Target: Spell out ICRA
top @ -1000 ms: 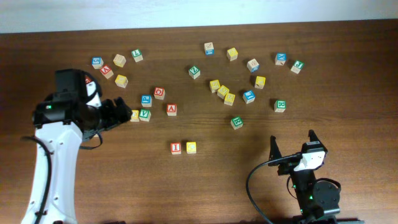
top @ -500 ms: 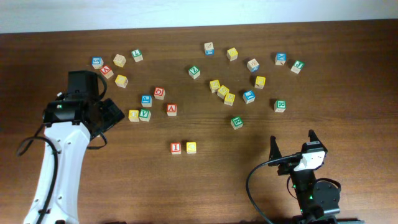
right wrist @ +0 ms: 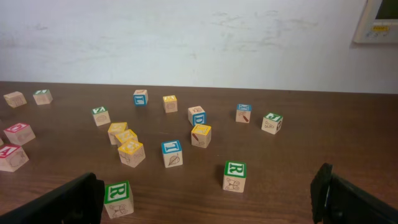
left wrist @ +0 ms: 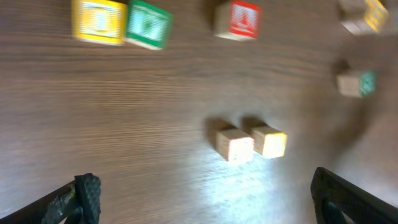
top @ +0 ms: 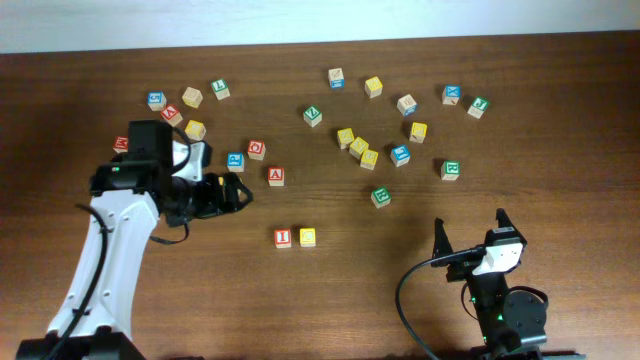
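Observation:
The red "I" cube (top: 283,238) and the yellow "C" cube (top: 307,237) stand side by side, with a small gap between them, at the table's front middle. They also show in the left wrist view, the "I" cube (left wrist: 235,146) left of the "C" cube (left wrist: 269,141). The red "A" cube (top: 276,176) stands behind them and shows in the left wrist view (left wrist: 239,18). A green "R" cube (top: 380,197) lies to the right, near in the right wrist view (right wrist: 118,198). My left gripper (top: 234,192) is open and empty, left of the "A" cube. My right gripper (top: 470,236) is open and empty, at rest.
A second green cube (top: 450,170) stands farther right. Several other letter cubes lie scattered across the back, with a yellow cluster (top: 358,147). A yellow cube (left wrist: 99,22) and a green cube (left wrist: 148,25) sit below the left gripper. The white wall (right wrist: 199,37) is behind the table.
My left arm drew back to the left, then swung right. Its gripper now covers the yellow and green cubes in the overhead view. The right arm and the cubes have not moved.

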